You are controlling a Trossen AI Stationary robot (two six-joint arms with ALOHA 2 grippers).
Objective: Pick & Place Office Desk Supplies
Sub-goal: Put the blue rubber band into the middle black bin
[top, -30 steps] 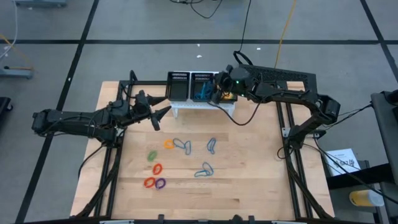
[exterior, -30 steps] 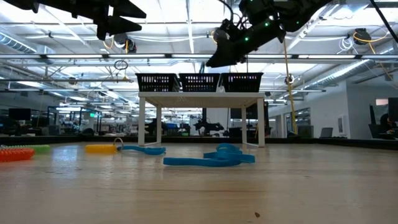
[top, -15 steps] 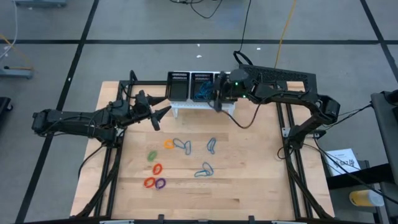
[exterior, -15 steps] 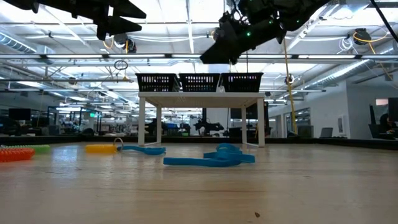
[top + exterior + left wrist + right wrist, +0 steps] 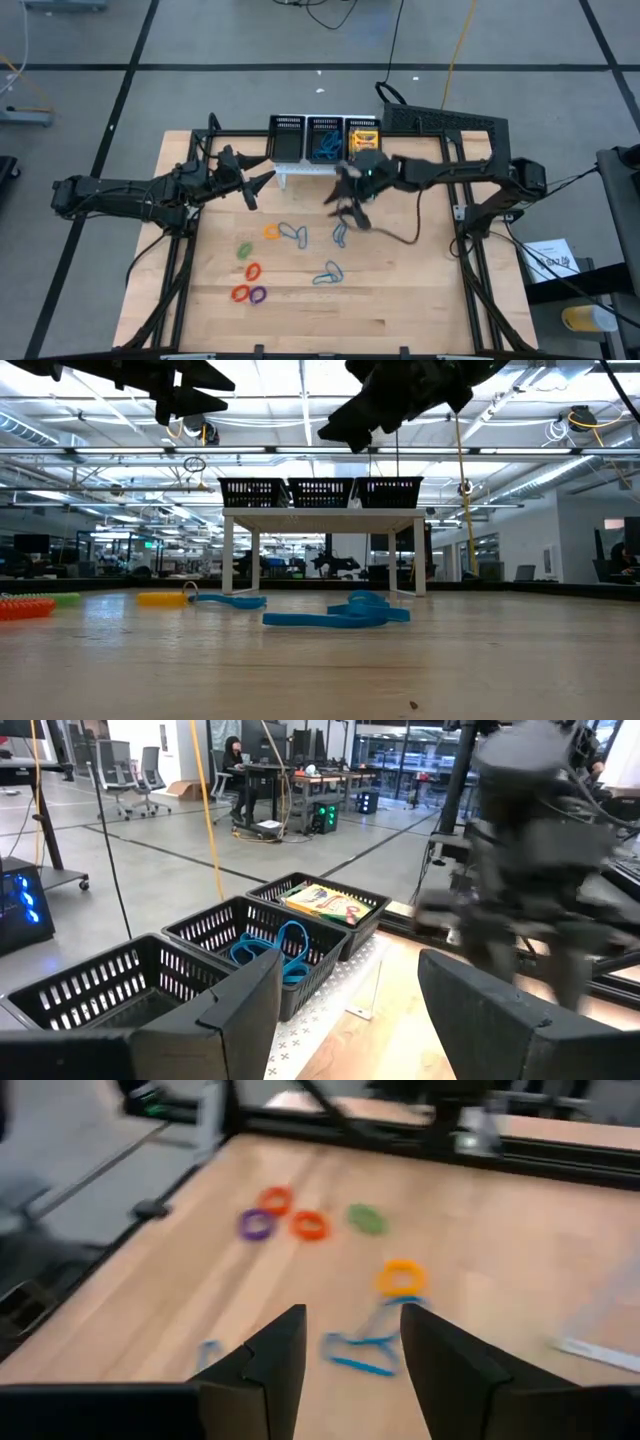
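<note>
Right pincer [image 5: 347, 205] hangs half-open and empty; nearest blue loop [image 5: 340, 234] lies just at its six o'clock, long axis twelve-to-six

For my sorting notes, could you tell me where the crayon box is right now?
In the high view, the crayon box lies in the organiser's right-hand compartment, beside the compartment holding blue loops.

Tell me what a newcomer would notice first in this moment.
The right gripper hangs, fingers apart and empty, over the blue loops scattered mid-table. At the far edge stands the black mesh organiser, crayon boxes in its right compartment. The left gripper waits open near its left end.
</note>
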